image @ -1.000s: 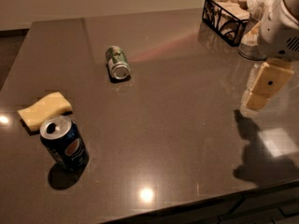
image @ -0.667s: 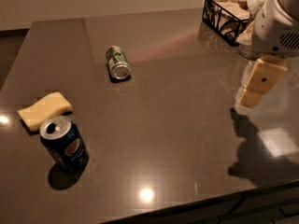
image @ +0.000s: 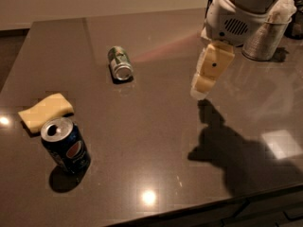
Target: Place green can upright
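Observation:
The green can (image: 120, 63) lies on its side on the dark table (image: 156, 141), left of centre toward the back, its silver end facing the camera. My gripper (image: 204, 82) hangs above the table to the right of the can, well apart from it, with its cream fingers (image: 211, 70) pointing down. It holds nothing that I can see.
A blue Pepsi can (image: 65, 144) stands upright at the front left. A yellow sponge (image: 45, 110) lies just behind it. A metal cup (image: 263, 39) stands at the back right behind the arm. The table's front edge runs along the bottom right.
The arm and gripper have moved left and toward the table's middle, closer to the green can. The cans and sponge have not moved.

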Robot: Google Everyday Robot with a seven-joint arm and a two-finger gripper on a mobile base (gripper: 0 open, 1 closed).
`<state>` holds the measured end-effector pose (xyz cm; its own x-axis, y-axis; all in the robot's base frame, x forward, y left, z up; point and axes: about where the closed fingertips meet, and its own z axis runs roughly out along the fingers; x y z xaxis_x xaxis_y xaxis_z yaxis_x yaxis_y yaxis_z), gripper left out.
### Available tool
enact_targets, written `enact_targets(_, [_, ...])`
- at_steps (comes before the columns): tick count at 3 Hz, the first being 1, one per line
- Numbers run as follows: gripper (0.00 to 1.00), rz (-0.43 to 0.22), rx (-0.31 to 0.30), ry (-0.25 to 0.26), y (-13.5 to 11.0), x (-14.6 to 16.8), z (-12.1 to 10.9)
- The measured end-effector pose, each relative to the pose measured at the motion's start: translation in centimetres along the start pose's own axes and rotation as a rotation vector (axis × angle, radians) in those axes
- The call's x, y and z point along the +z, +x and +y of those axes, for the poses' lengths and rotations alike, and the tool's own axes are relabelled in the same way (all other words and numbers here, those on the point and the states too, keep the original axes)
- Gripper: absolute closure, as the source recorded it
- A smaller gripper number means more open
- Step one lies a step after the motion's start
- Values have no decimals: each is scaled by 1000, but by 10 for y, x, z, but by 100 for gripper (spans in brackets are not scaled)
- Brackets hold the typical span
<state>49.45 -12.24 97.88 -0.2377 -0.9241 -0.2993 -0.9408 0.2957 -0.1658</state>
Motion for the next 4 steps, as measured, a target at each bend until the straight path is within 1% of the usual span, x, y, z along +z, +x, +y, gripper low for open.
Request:
enact_targets(1, [0,-5,87,4,-36,19,-19])
enact_targets(2, [0,4,205,21,-64,41,-46])
enact_targets(3, [0,22,344,36,-89,64,-77])
enact_targets(4, [0,32,449,55,-118,86,-101])
